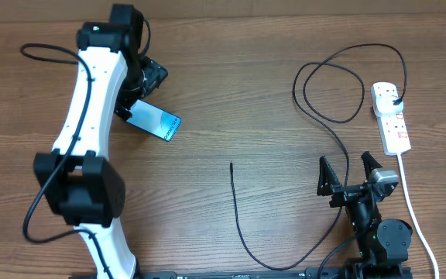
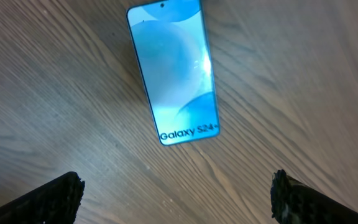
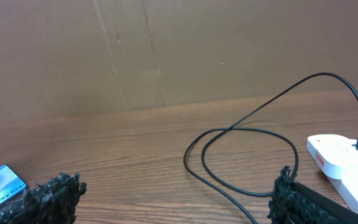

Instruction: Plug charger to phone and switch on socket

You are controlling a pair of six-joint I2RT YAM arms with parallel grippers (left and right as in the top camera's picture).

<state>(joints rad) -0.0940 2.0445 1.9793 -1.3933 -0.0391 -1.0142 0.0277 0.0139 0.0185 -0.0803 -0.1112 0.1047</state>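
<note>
Charger cable (image 1: 235,203) is lying loose, its plug sitting in the white power strip (image 1: 391,116) ahead and to the right of the right gripper (image 1: 350,172), while its connector tip is resting well off to that gripper's left, apart from the Galaxy phone (image 1: 155,120). Both grippers are standing spread wide and holding nothing, the left gripper (image 2: 176,193) hovering with the phone just ahead of its fingers. Plugging the tip into the phone is not yet done, and the switch's state is too small to tell.
</note>
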